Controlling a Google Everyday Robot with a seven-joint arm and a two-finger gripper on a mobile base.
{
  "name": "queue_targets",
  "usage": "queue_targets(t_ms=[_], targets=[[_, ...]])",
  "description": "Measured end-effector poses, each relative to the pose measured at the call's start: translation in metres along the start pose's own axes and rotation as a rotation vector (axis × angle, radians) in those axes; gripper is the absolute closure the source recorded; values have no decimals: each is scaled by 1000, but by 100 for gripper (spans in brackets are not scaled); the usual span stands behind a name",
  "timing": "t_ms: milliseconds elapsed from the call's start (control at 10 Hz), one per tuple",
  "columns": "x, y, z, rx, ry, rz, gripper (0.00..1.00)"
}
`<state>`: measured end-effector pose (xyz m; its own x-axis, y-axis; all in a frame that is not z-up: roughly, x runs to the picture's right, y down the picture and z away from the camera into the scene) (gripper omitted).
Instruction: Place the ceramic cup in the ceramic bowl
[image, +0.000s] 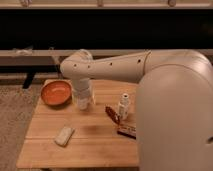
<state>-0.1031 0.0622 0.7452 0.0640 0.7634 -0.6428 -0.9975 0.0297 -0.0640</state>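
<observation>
No readable text anywhere; bottle (123, 106) label possibly printed, illegible.

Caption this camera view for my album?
Gripper of white robot arm poised over wooden table, beside round shallow orange-terracotta ceramic bowl.

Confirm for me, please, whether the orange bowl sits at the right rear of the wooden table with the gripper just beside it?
Not quite: the camera view shows the orange bowl at the left rear of the wooden table, not the right. The gripper is indeed just beside it, well above the table.
</observation>
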Motion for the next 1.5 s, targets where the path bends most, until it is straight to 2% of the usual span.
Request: queue_targets(t_ms=[200, 400, 700, 900, 1100, 1500], targets=[[-43, -14, 6, -8, -11, 12, 35], [-95, -27, 19, -25, -17, 32, 35], [-133, -33, 38, -41, -11, 46, 35], [-135, -28, 48, -47, 0, 41, 35], [-128, -21, 54, -54, 10, 39, 35], [-120, -17, 55, -59, 8, 33, 35]])
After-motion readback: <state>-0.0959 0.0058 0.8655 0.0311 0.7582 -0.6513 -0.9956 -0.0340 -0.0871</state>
